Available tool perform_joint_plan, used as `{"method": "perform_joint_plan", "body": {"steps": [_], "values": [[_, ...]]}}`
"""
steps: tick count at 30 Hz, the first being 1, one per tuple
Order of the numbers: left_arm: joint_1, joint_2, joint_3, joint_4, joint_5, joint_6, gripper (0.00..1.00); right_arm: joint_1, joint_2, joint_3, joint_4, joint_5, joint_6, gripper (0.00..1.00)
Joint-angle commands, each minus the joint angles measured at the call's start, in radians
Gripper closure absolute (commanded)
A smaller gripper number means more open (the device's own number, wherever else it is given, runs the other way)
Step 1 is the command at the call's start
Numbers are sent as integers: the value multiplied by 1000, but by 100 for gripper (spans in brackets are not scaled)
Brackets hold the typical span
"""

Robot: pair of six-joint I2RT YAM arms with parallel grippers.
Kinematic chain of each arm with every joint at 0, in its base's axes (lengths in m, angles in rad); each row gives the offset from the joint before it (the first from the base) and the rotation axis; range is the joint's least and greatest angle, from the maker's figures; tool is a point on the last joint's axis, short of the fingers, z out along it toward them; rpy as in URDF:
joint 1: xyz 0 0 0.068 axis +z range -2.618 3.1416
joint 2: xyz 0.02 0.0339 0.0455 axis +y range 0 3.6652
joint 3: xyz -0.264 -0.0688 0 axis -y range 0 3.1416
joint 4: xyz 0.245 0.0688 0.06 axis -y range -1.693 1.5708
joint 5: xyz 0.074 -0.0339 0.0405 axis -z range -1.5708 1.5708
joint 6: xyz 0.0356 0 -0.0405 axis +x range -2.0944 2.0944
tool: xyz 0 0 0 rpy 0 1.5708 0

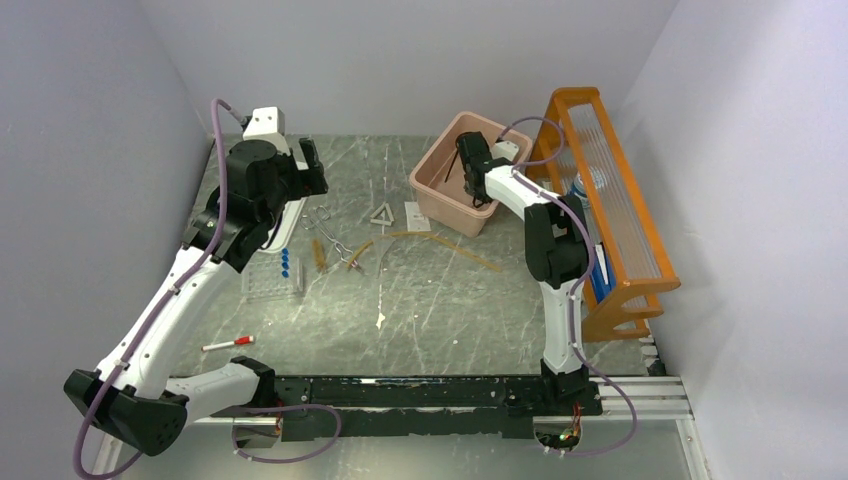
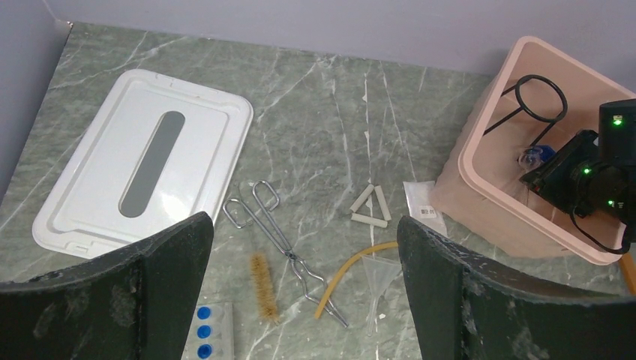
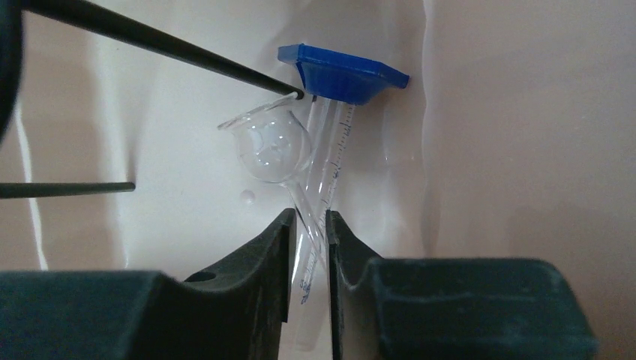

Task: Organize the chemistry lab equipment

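Note:
My right gripper (image 3: pixel 308 217) reaches into the pink bin (image 2: pixel 480 195). Its jaws stand a narrow gap apart, with the stems of a blue-based graduated glass tube (image 3: pixel 341 75) and a glass bulb (image 3: pixel 274 146) between them. The black wire ring (image 2: pixel 540 97) stands in the same bin. My left gripper (image 2: pixel 302 225) hangs wide open above the table with nothing in it. Below it lie the metal tongs (image 2: pixel 285 251), brown brush (image 2: pixel 262 285), white triangle (image 2: pixel 370 208), amber tubing (image 2: pixel 352 270) and a clear funnel (image 2: pixel 380 271). Blue-capped tubes (image 1: pixel 275 272) sit in a rack.
A white lid (image 2: pixel 142 161) lies flat at the back left. A small packet (image 2: pixel 424 206) rests by the bin. The orange wooden shelf (image 1: pixel 620 215) stands along the right wall. A red-capped marker (image 1: pixel 228 343) lies near the left arm's base.

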Motion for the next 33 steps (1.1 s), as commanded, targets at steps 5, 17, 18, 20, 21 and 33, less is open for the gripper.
{"method": "perform_joint_plan", "body": {"steps": [5,17,18,20,21,33], "values": [[-1,-6,-7,2,-18,-30,5,-9,-8,16,-28,38,45,73],[-1,0,-7,-9,26,-62,6,-1,-227,-8,-12,48,-20,57],[-1,0,-5,-10,24,-64,6,0,-257,-16,-5,47,-31,56],[-2,-1,2,-16,8,-68,6,12,-330,-43,24,40,-70,54],[-1,-4,5,-21,-12,-72,6,23,-368,-66,56,17,-104,52],[-1,-80,70,-37,-129,-91,6,292,-427,-84,194,-310,-375,44]]}}
